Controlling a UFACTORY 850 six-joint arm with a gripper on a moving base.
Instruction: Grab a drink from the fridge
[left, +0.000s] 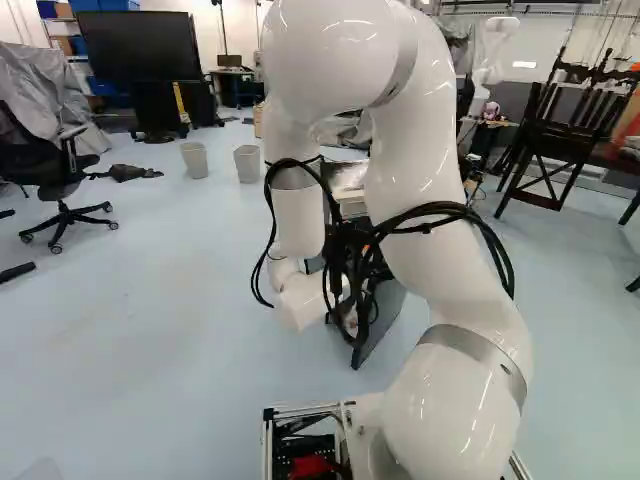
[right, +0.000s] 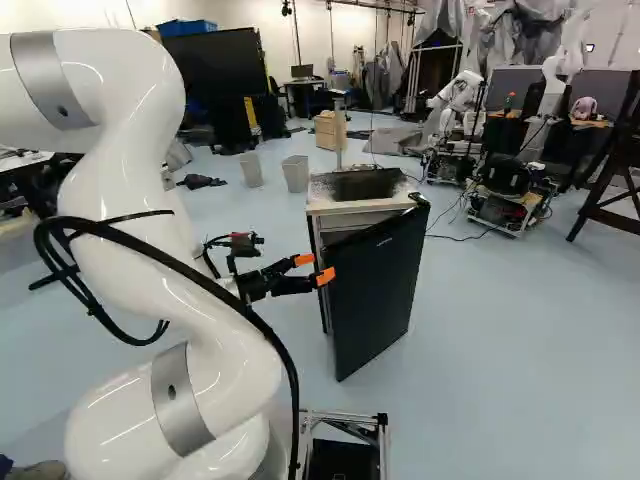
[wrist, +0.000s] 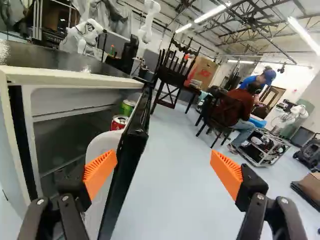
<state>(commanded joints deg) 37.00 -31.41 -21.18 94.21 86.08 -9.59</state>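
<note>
The pincer (wrist: 164, 172) is wide open, and the red can (wrist: 119, 122) is ahead, past one finger, just inside the tall fridge door (wrist: 131, 145)

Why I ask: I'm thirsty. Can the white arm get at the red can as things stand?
Probably not straight off: the end effector is open, but the fridge door shows between its fingers, and the white lining partly hides the red can.
</note>
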